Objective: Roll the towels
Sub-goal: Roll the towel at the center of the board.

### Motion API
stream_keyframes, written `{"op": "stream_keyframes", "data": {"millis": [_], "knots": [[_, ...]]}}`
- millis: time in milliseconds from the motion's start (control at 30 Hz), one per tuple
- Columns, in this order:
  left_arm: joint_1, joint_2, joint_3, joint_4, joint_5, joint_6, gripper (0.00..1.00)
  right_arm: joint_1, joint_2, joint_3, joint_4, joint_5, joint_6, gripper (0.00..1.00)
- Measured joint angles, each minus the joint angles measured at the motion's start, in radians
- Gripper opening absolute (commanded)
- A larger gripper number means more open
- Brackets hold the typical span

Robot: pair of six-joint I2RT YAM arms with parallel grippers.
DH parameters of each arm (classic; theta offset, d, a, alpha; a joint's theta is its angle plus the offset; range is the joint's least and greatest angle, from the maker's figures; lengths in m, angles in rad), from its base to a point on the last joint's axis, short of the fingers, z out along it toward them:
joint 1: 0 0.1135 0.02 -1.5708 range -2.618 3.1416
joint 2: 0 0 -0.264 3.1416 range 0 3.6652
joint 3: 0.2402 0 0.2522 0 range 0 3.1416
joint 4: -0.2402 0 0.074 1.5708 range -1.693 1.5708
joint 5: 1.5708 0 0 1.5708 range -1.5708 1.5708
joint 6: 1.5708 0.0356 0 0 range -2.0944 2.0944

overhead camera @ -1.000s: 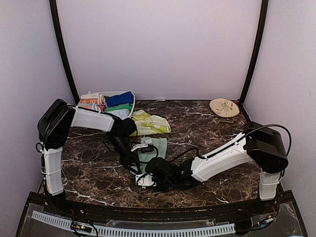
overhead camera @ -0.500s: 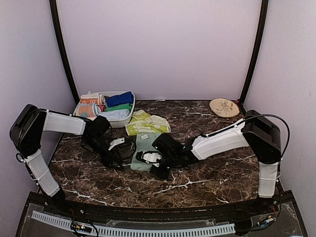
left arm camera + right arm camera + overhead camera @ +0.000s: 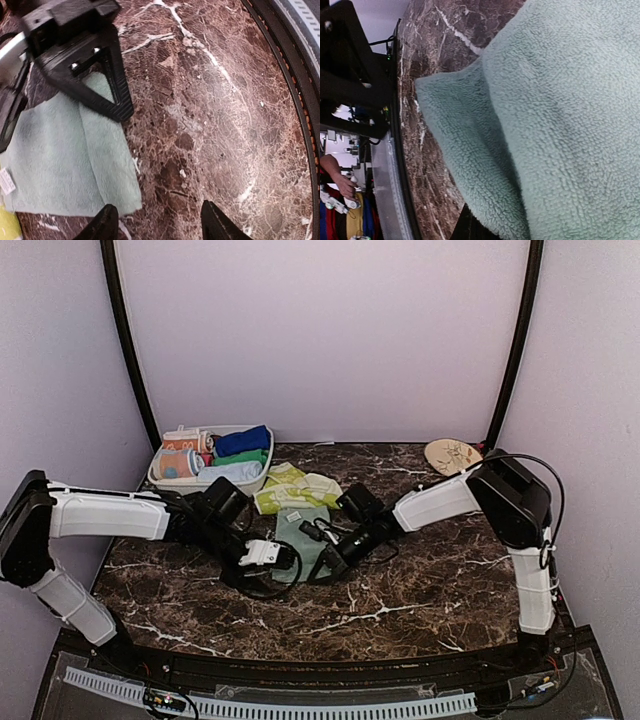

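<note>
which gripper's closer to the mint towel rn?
Right. The right gripper is shut, resting on the mint towel. The left gripper is open just off one corner of it, over the marble table.

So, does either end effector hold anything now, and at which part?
The right end effector is shut on the mint green towel, apparently at its right-hand edge. The left end effector is open and holds nothing.
</note>
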Motion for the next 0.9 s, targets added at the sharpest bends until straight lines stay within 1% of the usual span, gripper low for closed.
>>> {"op": "stream_keyframes", "data": {"millis": [133,333,467,533,600,667,800,833,867,900], "knots": [[-0.078,0.074,0.018,0.061,-0.080,0.045,0.58,-0.002,0.008,0.037,-0.010,-0.077,0.050,0.00],[-0.139,0.125,0.013,0.159,-0.182,0.085,0.56,-0.002,0.011,0.095,-0.035,-0.132,0.078,0.00],[-0.156,0.132,-0.027,0.240,-0.246,0.104,0.51,-0.002,0.023,0.100,-0.045,-0.136,0.094,0.00],[-0.157,0.154,-0.031,0.254,-0.269,0.105,0.46,-0.003,0.036,0.101,-0.059,-0.126,0.094,0.05],[-0.150,0.177,-0.030,0.262,-0.277,0.097,0.40,-0.005,0.042,0.099,-0.071,-0.105,0.095,0.14],[-0.125,0.198,-0.004,0.247,-0.259,0.068,0.38,-0.012,0.037,0.090,-0.069,-0.081,0.089,0.23],[-0.034,0.259,0.105,0.170,-0.177,-0.010,0.37,-0.039,-0.025,0.027,-0.045,-0.006,0.064,0.37],[-0.019,0.265,0.122,0.158,-0.162,-0.022,0.37,-0.047,-0.058,0.005,-0.042,0.023,0.050,0.42],[0.000,0.270,0.141,0.137,-0.144,-0.035,0.37,-0.051,-0.088,-0.012,-0.040,0.051,0.041,0.51],[0.014,0.277,0.160,0.113,-0.124,-0.050,0.37,-0.055,-0.114,-0.026,-0.038,0.077,0.033,0.91]]}}
